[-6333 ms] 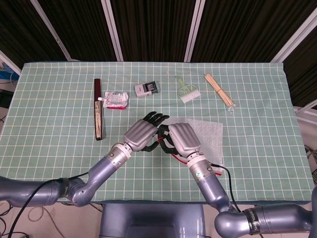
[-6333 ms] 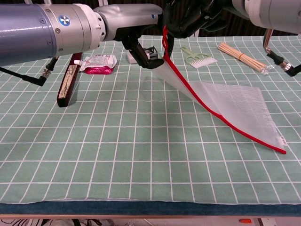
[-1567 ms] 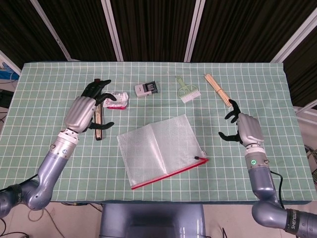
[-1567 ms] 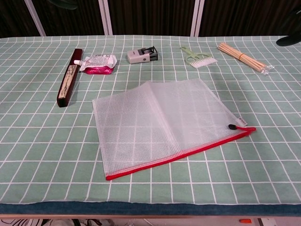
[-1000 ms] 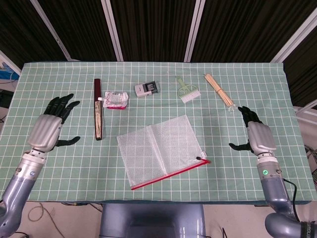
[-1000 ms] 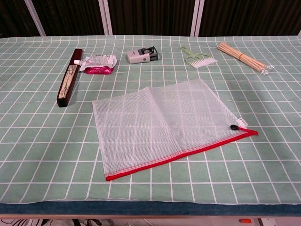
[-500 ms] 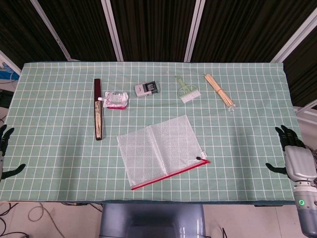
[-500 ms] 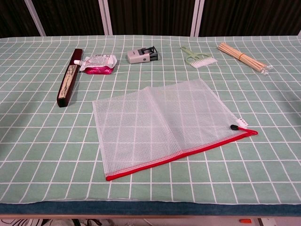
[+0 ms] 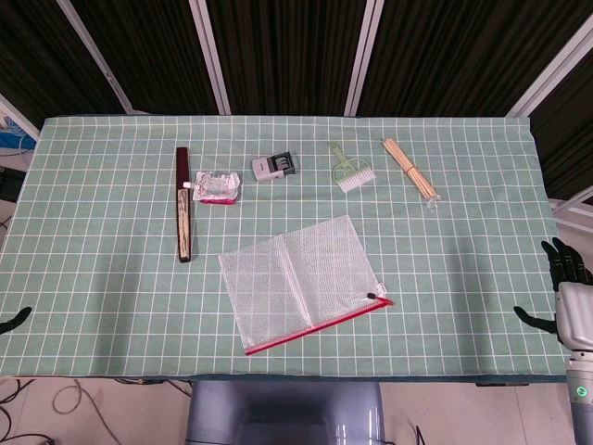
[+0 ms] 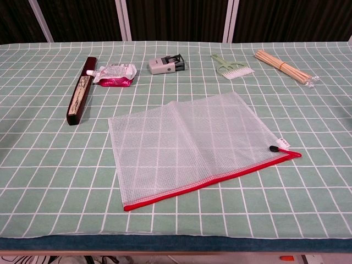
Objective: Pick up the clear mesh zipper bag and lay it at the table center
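The clear mesh zipper bag (image 9: 298,281) lies flat near the middle of the green checked table (image 9: 102,278), its red zipper edge toward the front and its black pull at the right corner. The chest view shows the same bag (image 10: 190,144) flat with nothing touching it. My right hand (image 9: 573,301) hangs off the table's right edge, fingers spread and holding nothing, far from the bag. Of my left hand (image 9: 14,321) only a dark fingertip shows at the left border of the head view.
Along the back stand a dark long case (image 9: 185,204), a pink pouch (image 9: 215,187), a small grey device (image 9: 275,166), a green brush (image 9: 350,169) and a bundle of bamboo skewers (image 9: 410,168). Dark panels rise behind the table.
Both hands have drawn further outward, the left nearly out of frame. The bag has been laid flat.
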You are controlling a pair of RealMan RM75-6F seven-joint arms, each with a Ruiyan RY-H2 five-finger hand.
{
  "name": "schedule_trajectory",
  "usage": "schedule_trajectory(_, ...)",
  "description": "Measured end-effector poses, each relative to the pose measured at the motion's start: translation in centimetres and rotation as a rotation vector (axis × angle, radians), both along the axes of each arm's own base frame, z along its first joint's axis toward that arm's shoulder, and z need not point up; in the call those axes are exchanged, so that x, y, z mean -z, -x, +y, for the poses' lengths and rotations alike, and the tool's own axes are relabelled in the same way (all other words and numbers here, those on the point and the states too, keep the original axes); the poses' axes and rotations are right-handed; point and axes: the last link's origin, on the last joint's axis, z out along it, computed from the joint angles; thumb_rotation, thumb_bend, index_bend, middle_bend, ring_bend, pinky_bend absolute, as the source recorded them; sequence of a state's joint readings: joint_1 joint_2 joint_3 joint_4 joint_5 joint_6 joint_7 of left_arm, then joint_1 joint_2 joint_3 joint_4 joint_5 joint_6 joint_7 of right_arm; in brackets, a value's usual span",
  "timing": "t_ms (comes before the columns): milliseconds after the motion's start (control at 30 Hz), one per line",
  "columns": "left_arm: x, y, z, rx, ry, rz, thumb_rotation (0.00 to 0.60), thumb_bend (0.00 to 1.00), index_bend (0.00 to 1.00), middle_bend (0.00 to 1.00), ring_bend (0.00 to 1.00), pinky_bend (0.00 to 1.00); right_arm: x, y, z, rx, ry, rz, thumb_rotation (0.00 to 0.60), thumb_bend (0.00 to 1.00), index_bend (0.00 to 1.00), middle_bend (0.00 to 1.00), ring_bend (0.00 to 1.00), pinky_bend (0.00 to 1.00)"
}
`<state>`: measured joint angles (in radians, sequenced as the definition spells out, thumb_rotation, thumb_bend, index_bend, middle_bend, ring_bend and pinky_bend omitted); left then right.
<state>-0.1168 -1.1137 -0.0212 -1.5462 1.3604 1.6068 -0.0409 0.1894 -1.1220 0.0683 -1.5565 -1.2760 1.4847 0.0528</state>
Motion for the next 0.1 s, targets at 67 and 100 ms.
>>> schedule_trajectory(67,0.02,-0.01,0.01,0.0,0.003,-0.003,0.6,0.07,0.0,0.0,0.0,0.0,0.03,0.05,-0.07,0.0,-0.004,0.0,0.6,0.1,0.0,0.0,0.0,0.21)
schedule_trajectory(100,0.02,-0.03,0.01,0.001,0.005,-0.005,0.6,0.07,0.0,0.0,0.0,0.0,0.08,0.08,-0.07,0.002,-0.008,-0.001,0.6,0.1,0.0,0.0,0.0,0.21)
